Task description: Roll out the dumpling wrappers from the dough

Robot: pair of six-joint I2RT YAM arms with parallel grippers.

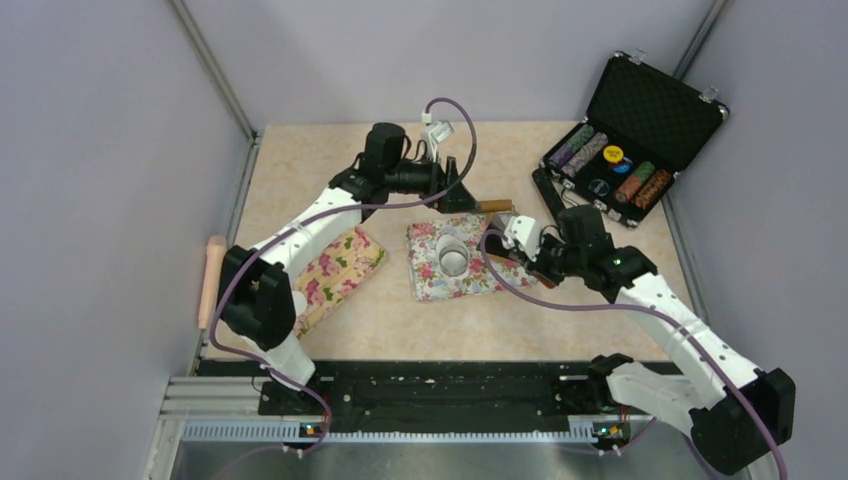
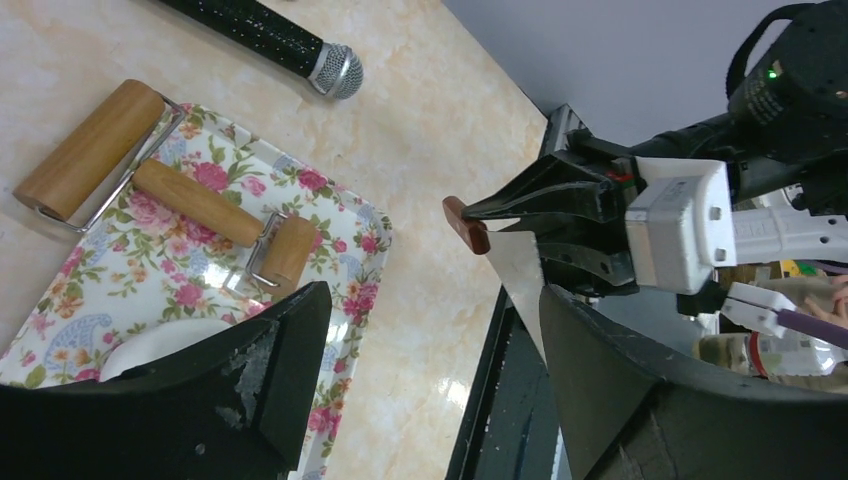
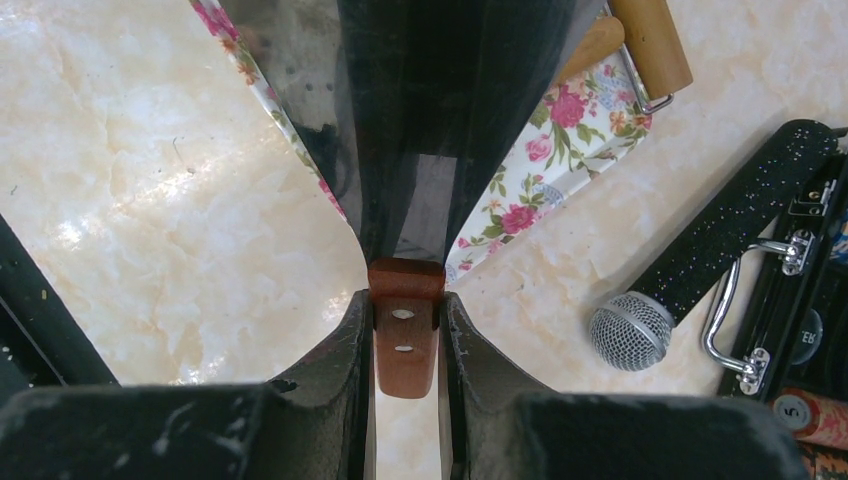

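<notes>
Marbled beige table [image 1: 400, 320] underneath it all. The biggest box on it is the black case [image 1: 655, 105] at the upper right of the top view, lid up, rows of poker chips [image 1: 585, 152] inside, which looks to have no part in this job.

Centre frame, the floral tray [image 1: 430, 285] carries the work. A double-ended wooden roller [image 2: 190, 200] lies across it, and a pale round mid-tray looks like dough for the dumpling wrappers [image 2: 165, 340]. A clear round ring or cup stands on it. A second floral piece [image 1: 340, 265] lies to the left, contents unclear.

The right gripper [image 3: 405, 300] is clamped on the reddish handle of a metal scraper [image 2: 520, 265], at the tray's right edge. The left gripper [image 2: 432, 292] hovers just above the tray in the top view, jaws wide, the scraper between them.

Judged step: tooling up, rolling not yet begun. Next call, likely, is the left pincer closing on the scraper while the right one lets go of it.
</notes>
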